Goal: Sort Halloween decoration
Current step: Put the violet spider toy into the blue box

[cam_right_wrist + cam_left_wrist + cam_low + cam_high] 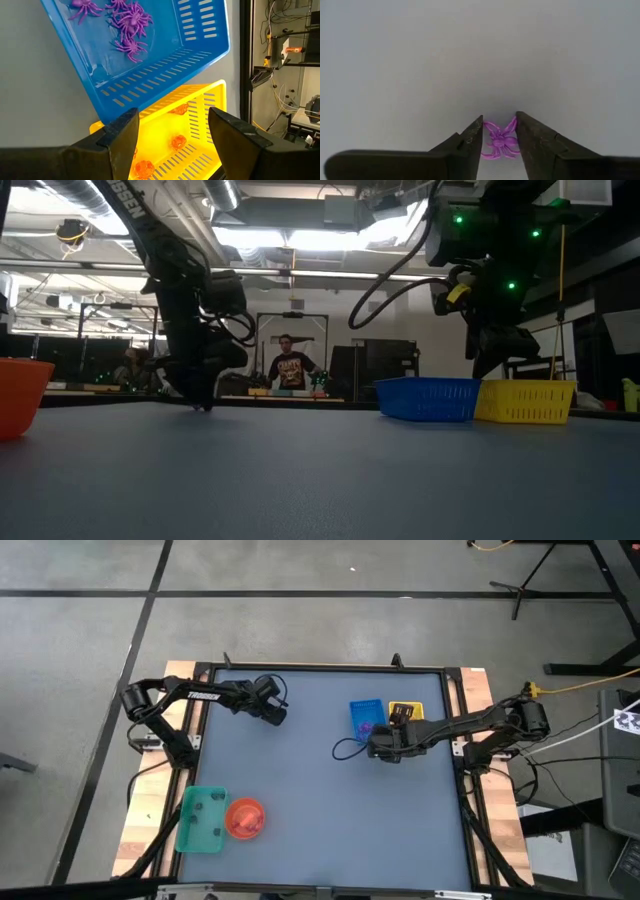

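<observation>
A purple spider (500, 142), one piece of the Halloween decoration, lies on the grey table between the fingers of my left gripper (499, 135), at the far left of the table (272, 715). My right gripper (172, 130) stands open in the air by the blue tray (150, 65) and the yellow tray (190, 125), holding nothing. Several purple spiders (127, 22) lie in the blue tray. Orange pieces (177, 142) lie in the yellow tray. My left gripper has the purple spider between its two fingers, whose inner faces (479, 131) meet the spider's legs (490, 126) on both sides. The fingers come from above, pointing steeply down. The spider lies flat on the table.
A green tray (203, 820) and a round orange bowl (245, 818) stand at the near left of the table. The blue tray (366, 716) and the yellow tray (405, 711) stand side by side at the far right. People show in the room beyond the table (288, 365).
</observation>
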Controlling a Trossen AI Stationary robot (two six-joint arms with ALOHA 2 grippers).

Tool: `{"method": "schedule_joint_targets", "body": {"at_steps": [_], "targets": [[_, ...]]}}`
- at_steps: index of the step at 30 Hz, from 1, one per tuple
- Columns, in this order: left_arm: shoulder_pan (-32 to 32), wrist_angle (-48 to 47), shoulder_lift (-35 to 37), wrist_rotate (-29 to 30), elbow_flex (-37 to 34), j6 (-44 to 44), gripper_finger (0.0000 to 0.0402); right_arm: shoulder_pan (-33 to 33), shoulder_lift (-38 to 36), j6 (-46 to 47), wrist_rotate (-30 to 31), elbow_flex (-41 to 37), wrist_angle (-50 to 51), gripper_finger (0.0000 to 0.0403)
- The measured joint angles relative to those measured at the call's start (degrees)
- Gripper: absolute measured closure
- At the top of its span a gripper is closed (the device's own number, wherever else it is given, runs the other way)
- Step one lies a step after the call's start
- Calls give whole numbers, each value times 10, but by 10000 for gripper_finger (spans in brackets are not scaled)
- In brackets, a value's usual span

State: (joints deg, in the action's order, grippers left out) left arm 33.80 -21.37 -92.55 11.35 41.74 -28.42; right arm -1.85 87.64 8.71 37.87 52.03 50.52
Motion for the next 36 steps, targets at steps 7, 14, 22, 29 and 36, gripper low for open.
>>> {"method": "schedule_joint_targets", "body": {"at_steps": [7, 14, 22, 29, 36], "targets": [[0, 3, 0, 0, 0, 0, 309, 0, 0, 0, 0, 0, 0, 164], [0, 10, 0, 0, -1, 0, 310, 0, 0, 0, 0, 0, 0, 164], [0, 12, 0, 1, -1, 0, 312, 0, 0, 0, 0, 0, 0, 164], [0, 13, 0, 1, -1, 1, 333, 0, 0, 0, 0, 0, 0, 164], [0, 14, 0, 1, -1, 1, 348, 0, 0, 0, 0, 0, 0, 164]]}}
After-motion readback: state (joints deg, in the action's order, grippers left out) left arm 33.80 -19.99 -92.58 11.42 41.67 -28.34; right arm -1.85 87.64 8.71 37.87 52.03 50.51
